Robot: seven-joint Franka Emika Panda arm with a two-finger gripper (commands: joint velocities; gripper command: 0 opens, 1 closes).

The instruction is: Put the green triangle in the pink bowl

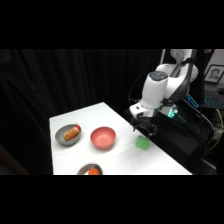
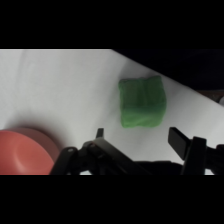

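Green triangle [image 1: 143, 143] sits on the bench [image 1: 115, 159] near its right edge, free, not yet picked up. In the wrist view it's a chunky green block [image 2: 142, 101] w/ a seam across the top, close to the bench edge. Looks light and prob. a bit soft, foam-like, matte so not slippery; no fragility worry. Best hold: across the two flat opposing sides, low on the body. Claw [image 1: 144, 128] hovers just above it, fingers [image 2: 181, 141] spread apart, empty. Pink bowl [image 1: 103, 138] is to the triangle's left, near, empty inside. Beyond: grey bowl [image 1: 67, 135] w/ orange item, another grey bowl [image 1: 90, 170] at the front edge.
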